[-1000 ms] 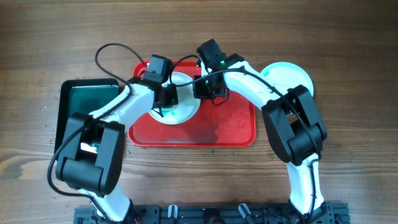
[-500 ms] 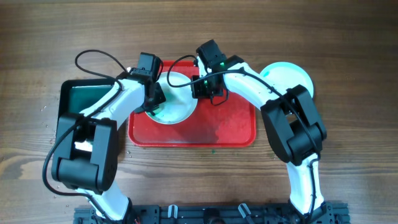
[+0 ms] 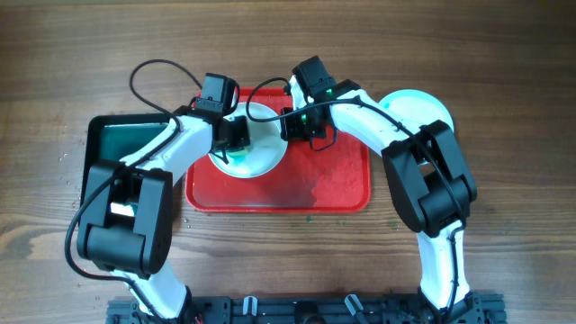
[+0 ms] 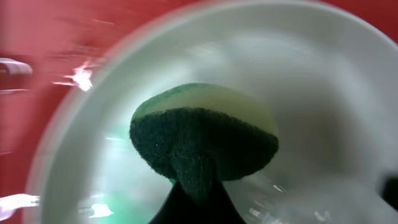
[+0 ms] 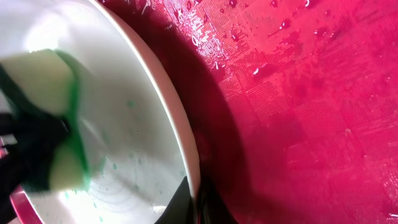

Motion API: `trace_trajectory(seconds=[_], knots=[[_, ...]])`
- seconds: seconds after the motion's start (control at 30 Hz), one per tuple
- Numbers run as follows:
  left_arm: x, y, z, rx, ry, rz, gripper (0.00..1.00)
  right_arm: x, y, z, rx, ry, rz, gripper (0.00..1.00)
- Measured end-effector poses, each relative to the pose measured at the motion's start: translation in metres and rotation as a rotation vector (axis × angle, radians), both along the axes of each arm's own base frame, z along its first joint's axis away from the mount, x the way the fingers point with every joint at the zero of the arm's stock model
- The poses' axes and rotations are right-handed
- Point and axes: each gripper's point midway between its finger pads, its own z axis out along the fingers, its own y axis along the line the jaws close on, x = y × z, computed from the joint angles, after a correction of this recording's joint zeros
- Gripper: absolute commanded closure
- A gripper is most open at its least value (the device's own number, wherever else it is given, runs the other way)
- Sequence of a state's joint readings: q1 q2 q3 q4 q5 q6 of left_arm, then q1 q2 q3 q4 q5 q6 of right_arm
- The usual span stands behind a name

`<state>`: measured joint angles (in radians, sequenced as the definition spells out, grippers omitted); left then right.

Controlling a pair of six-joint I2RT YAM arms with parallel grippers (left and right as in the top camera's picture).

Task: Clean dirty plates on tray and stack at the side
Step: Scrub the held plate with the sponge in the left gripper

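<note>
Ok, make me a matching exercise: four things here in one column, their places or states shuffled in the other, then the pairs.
1 sponge
2 white plate
3 black tray
4 mint plate

A on the table, right of the red tray
B holds green liquid
C clamped in the left gripper
D on the red tray, rim pinched by the right gripper

Pairs: 1-C, 2-D, 3-B, 4-A

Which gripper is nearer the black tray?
Left. The left gripper, holding a sponge, is over the plate, on its side toward the black tray; the right gripper holds the plate's opposite rim, farther away.
</note>
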<state>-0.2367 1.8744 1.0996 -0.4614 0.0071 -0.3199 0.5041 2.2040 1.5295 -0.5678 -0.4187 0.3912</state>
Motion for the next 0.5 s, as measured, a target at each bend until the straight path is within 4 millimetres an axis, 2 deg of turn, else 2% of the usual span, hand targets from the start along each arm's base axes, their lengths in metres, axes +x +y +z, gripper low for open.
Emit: trace_trajectory(seconds=[0.07, 0.17, 0.2, 0.27, 0.33, 0.4, 0.47, 0.5], knots=[[0.000, 0.023, 0.000, 0.088, -0.003, 0.143, 0.96, 0.000, 0.000, 0.000, 0.001, 0.000, 0.000, 0.96], [-0.009, 0.026, -0.001, 0.107, 0.034, 0.152, 0.96, -0.002, 0.002, 0.000, 0.003, 0.002, 0.005, 0.96], [-0.013, 0.020, -0.001, 0.086, 0.060, 0.076, 0.96, -0.002, 0.002, 0.000, 0.004, 0.003, 0.006, 0.96], [-0.031, -0.009, -0.001, -0.078, 0.136, -0.134, 0.96, -0.002, 0.001, 0.000, 0.005, 0.003, 0.007, 0.96], [-0.047, -0.038, 0.001, -0.220, 0.169, -0.268, 0.96, -0.002, 0.001, 0.000, 0.005, 0.003, 0.008, 0.96], [-0.039, -0.049, 0.001, -0.268, 0.124, -0.310, 0.96, -0.002, 0.001, 0.000, 0.005, 0.001, 0.011, 0.96], [-0.020, -0.044, 0.001, -0.233, 0.059, -0.242, 0.96, -0.002, 0.001, 0.000, 0.005, 0.000, 0.010, 0.96], [-0.007, -0.034, 0.002, -0.190, 0.018, -0.164, 0.96, -0.002, 0.001, 0.000, 0.005, 0.000, 0.010, 0.96]])
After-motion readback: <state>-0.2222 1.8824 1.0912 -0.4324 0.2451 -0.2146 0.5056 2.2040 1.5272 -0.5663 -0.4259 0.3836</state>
